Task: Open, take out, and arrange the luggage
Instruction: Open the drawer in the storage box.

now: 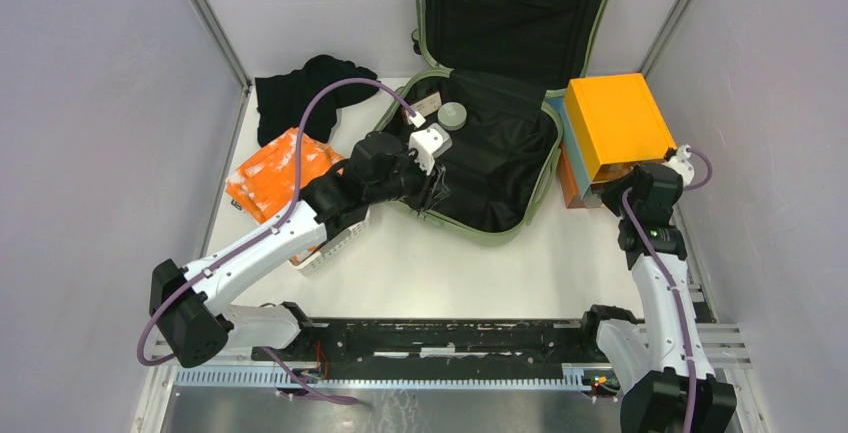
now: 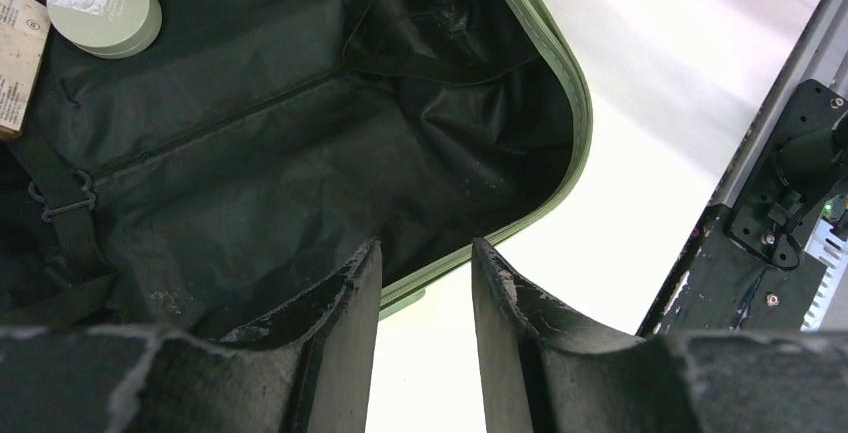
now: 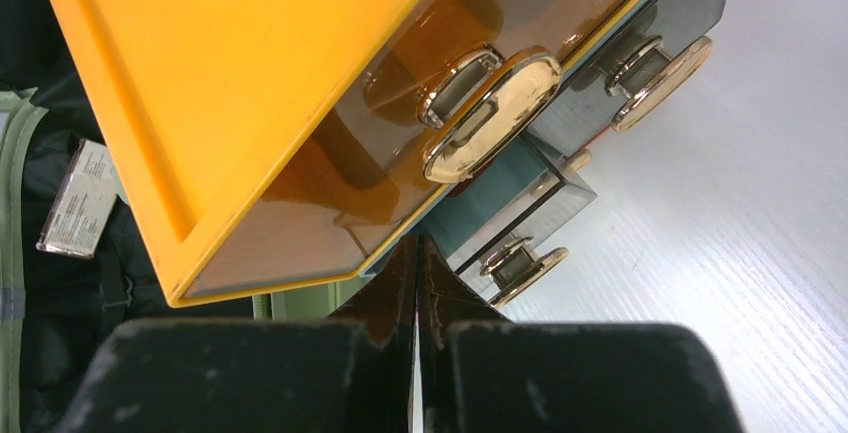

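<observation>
The luggage [image 1: 545, 168] is a sage-green suitcase lying open at the back middle, its lid [image 1: 510, 13] standing up and its black lining [image 2: 250, 153] showing. Inside lie a round grey-green tin [image 1: 452, 115] [image 2: 103, 8] and a printed card [image 1: 428, 108] [image 2: 15, 63]. My left gripper [image 1: 432, 193] [image 2: 425, 248] hangs open over the suitcase's near zip edge [image 2: 560, 63], with nothing between its fingers. My right gripper [image 1: 625, 175] [image 3: 417, 243] is shut and empty, its tips against the lower front corner of the orange and blue box [image 3: 230, 73].
The orange and blue box [image 1: 615, 128] stands right of the suitcase, with smoked drawer fronts and gold knobs [image 3: 490, 118]. A black cloth [image 1: 300, 93] lies at the back left. An orange packet [image 1: 275, 173] sits in a white basket [image 1: 335, 243] under the left arm. Grey walls close in both sides.
</observation>
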Motion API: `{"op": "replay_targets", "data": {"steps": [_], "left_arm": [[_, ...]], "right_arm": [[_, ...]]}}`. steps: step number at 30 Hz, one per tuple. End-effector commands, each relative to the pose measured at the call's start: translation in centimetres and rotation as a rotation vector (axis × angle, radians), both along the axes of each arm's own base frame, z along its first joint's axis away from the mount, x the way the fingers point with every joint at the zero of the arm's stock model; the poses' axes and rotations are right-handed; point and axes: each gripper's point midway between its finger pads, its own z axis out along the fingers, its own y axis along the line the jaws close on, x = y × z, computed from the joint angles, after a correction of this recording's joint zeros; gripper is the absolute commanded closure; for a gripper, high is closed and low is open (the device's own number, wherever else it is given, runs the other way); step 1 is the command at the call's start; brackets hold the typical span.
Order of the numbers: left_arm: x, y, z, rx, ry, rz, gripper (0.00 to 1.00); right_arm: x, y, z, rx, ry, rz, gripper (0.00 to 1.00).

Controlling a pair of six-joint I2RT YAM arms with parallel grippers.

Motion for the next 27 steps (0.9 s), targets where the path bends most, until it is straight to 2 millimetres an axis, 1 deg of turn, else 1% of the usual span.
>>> {"op": "replay_targets", "data": {"steps": [1,8,10,11,12,15,16,19,24,27], "left_arm": [[0.2,0.1,1.4,-0.014,-0.072,-0.010,0.55],[0.3,0.2,1.3,-0.009,-0.071,-0.003,0.54],[0.3,0.2,1.3,-0.008,-0.071,-0.001,0.54],[0.4,0.2,1.3,-0.009,-0.072,-0.001,0.54],[0.3,0.2,1.3,-0.007,-0.071,-0.001,0.54],[0.4,0.2,1.3,-0.007,-0.071,-0.001,0.54],[0.3,0.2,1.3,-0.007,-0.071,-0.003,0.54],[0.3,0.2,1.3,-0.009,-0.071,-0.002,0.54],[0.3,0.2,1.2,-0.007,-0.069,0.000,0.54],[0.3,0.2,1.3,-0.007,-0.069,-0.001,0.54]], "right_arm": [[0.7,-0.7,0.5,0.012,-0.041,-0.060,0.99],[0.8,-0.5,-0.9,0.055,0.003,-0.074,0.94],[0.7,-0.4,-1.0,0.062,0.004,-0.080,0.84],[0.7,-0.5,-0.9,0.062,0.002,-0.085,0.82],[0.6,-0.6,-0.7,0.060,-0.006,-0.091,0.78],[0.6,-0.7,-0.2,0.056,-0.020,-0.100,0.76],[0.5,-0.8,-0.1,0.054,-0.022,-0.102,0.72],[0.5,-0.8,0.2,0.052,-0.026,-0.104,0.70],[0.3,-0.8,0.1,0.061,-0.022,-0.111,0.56],[0.2,-0.7,0.0,0.070,-0.023,-0.113,0.55]]}}
